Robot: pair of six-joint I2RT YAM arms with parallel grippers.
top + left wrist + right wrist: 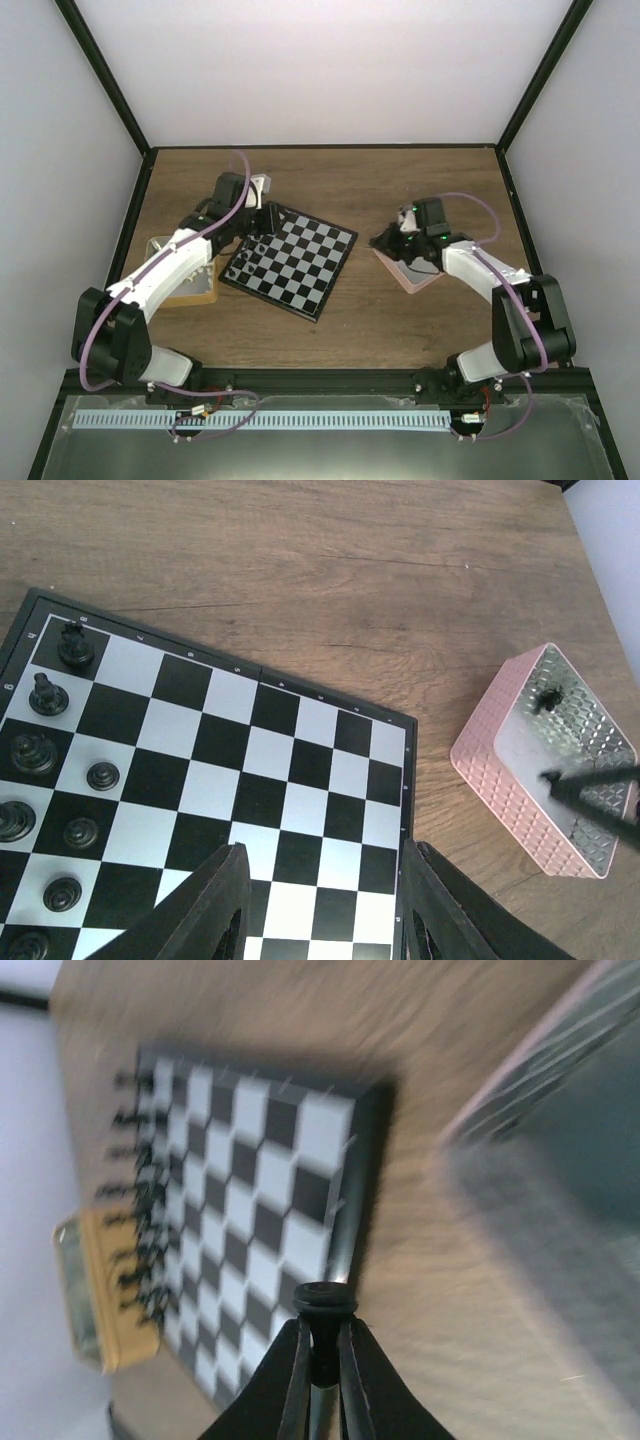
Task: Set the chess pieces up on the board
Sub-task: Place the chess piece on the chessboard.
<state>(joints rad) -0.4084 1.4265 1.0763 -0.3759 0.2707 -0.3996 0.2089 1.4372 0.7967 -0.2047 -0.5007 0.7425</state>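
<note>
Wood table [400, 180], white walls [300, 70]; board [300, 780] 9 o'clock of pink tray [505, 770]; my left gripper [322, 855] agape, empty; right gripper [322, 1345] pinches black piece [323, 1300].

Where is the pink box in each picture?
Top external: the pink tray sits right of the middle, partly under the right tool.
Left wrist: the tray is at the right edge, off the board's corner.
Right wrist: it is blurred, in the upper right, behind the black piece that the tool grips.
Shared landmark: the board, left of the tray in every view.
</note>
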